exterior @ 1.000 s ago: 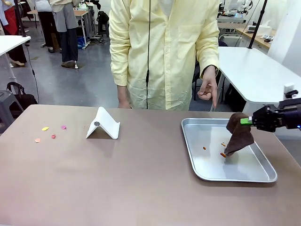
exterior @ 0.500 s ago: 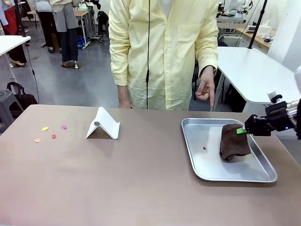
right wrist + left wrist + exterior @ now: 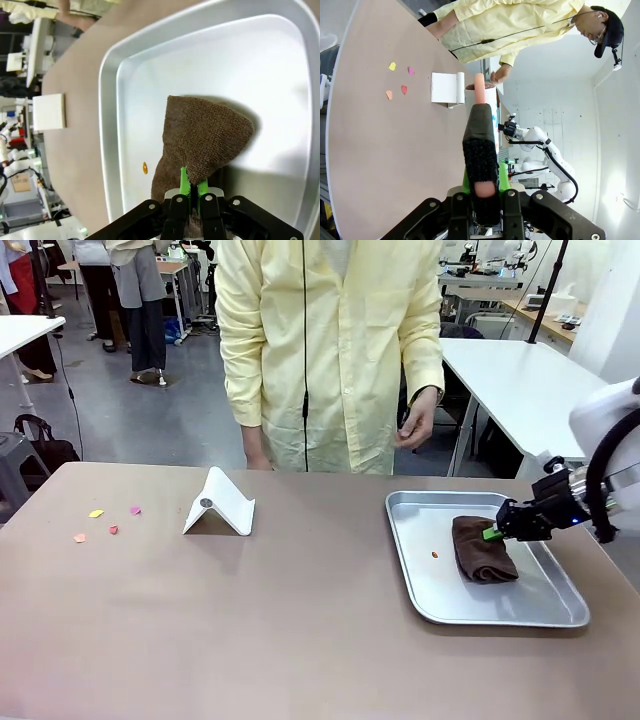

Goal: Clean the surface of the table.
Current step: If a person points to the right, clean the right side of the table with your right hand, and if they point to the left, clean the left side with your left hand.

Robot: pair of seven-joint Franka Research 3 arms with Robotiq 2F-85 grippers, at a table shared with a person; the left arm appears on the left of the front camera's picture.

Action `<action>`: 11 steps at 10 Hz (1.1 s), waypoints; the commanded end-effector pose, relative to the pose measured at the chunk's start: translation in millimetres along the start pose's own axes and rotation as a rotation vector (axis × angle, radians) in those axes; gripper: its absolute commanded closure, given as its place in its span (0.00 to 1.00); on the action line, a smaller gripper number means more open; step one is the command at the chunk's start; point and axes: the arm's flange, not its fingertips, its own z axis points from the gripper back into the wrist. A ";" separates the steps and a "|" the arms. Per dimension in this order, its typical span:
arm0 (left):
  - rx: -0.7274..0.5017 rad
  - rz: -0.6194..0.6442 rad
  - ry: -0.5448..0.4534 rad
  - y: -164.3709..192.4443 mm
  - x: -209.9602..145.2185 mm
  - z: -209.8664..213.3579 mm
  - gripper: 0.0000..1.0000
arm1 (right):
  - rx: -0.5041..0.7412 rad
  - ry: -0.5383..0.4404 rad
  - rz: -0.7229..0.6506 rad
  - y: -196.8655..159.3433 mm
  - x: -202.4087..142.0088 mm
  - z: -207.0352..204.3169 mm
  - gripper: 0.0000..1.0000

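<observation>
Table [image 3: 300, 620] is the big brown one, w/ a person in a yellow coat standing at the far edge, one hand [image 3: 414, 426] loosely curled at their side. Top's mostly bare. Four little paper scraps [image 3: 113, 530] (yellow, pink, orange-ish) sit near the far left corner. A white folded stand [image 3: 221, 506] is a bit right of them, well apart from the metal tray [image 3: 402, 550] over on the right side. In the tray there's a brown cloth [image 3: 484, 551] lying folded, right of centre, plus one tiny orange bit [image 3: 435, 555] left of it, not touching. Right gripper [image 3: 494, 533] is down at the cloth's far right corner, fingers pinched together on the edge of the fabric. Its wrist cam shows the green pads [image 3: 184, 181] squeezing it pretty clearly, w/ the rest of the cloth bunched up in the tray. Left gripper [image 3: 483, 181] is clamped on a black tool [image 3: 480, 135] w/ a pinkish tip, which sticks straight out between the fingers and points roughly toward the stand. Can't tell what kind of tool it is tbh, but it's held well above the table.
</observation>
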 end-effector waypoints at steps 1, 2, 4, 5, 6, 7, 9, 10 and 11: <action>-0.009 -0.008 0.007 -2.5 -4.2 2.5 1.00 | -0.075 0.028 -0.004 12.7 8.1 -12.7 0.94; -0.009 -0.008 0.007 -2.5 -4.2 2.5 1.00 | -0.096 0.050 0.006 16.6 7.4 -22.3 0.94; -0.009 -0.008 0.007 -2.5 -4.2 2.5 1.00 | -0.108 0.099 0.040 29.1 5.8 -42.5 0.94; -0.009 -0.008 0.007 -2.5 -4.2 2.5 1.00 | -0.110 0.114 0.053 35.9 6.1 -51.3 0.94; -0.009 -0.008 0.007 -2.5 -4.2 2.5 1.00 | -0.107 0.125 0.065 43.1 5.4 -59.1 0.94; -0.009 -0.008 0.007 -2.5 -4.2 2.5 1.00 | -0.094 0.144 0.083 50.6 3.5 -66.1 0.94; -0.009 -0.008 0.007 -2.5 -4.2 2.5 1.00 | -0.086 0.165 0.104 62.5 -0.7 -78.6 0.94; -0.009 -0.008 0.007 -2.5 -4.2 2.5 1.00 | -0.066 0.181 0.121 68.8 -4.2 -83.1 0.94; -0.009 -0.008 0.007 -2.5 -4.2 2.5 1.00 | -0.053 0.188 0.135 75.4 -7.3 -86.2 0.94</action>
